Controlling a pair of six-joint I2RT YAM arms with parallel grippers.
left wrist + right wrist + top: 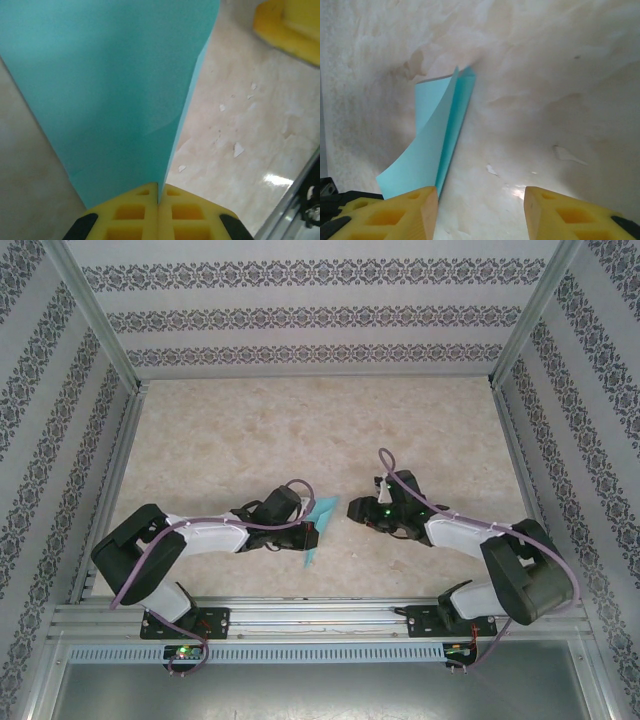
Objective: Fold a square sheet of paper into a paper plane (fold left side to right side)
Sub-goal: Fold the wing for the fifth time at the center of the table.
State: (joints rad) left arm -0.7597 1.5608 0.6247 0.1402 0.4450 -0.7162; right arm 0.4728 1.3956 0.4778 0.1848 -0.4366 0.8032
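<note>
The left gripper [159, 194] is clamped shut on the folded turquoise paper [110, 90] and holds its layers edge-up over the counter [235, 125]. This is likely so that the right gripper [480, 205], parted and empty with the paper just beyond its left finger, can pinch the crease.

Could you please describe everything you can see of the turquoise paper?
The turquoise paper is thin, plain and matte, folded into layers that meet along a long crease and splay slightly apart. It is held on edge rather than lying flat, pinched at one end in the shut left gripper, between the two arms over the near middle of the table.
</note>
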